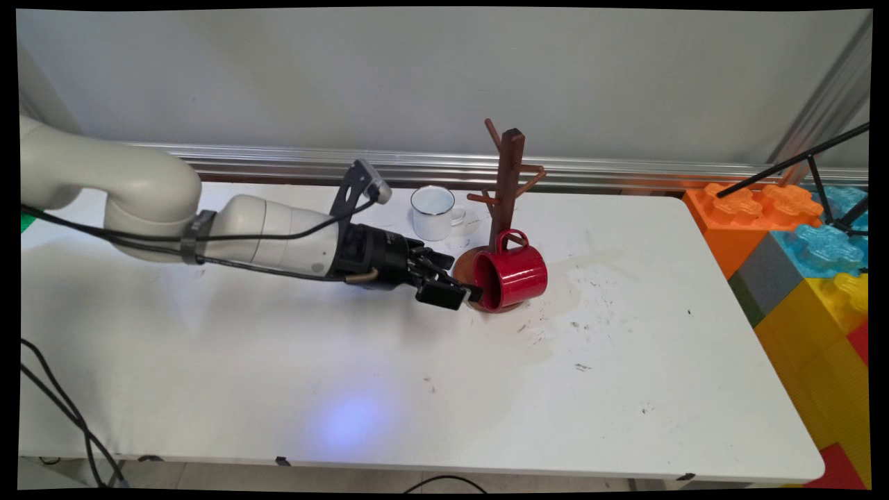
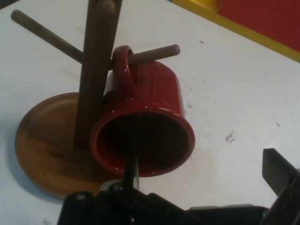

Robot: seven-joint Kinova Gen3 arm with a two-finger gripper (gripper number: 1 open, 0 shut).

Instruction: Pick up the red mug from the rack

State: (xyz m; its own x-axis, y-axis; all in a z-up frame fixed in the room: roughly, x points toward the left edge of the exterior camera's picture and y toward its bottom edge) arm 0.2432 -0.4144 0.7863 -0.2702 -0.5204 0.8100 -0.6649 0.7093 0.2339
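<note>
Two mugs are on the table: a red mug hanging by its handle on a low peg of the single wooden mug tree, mouth facing left and nothing visible inside, and a white enamel mug upright just left of the tree, seemingly empty. One black gripper sits at the red mug's mouth with its fingers spread apart, one finger at the rim.

Even soft light, faint shadows on table; hand view dimmer, grainy.

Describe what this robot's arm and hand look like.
The arm is glossy white with rounded links. Black cables run along it, held by a grey strap. A small grey-tipped black bracket sits at the wrist. The hand is black, with linkage and two flat fingers.
</note>
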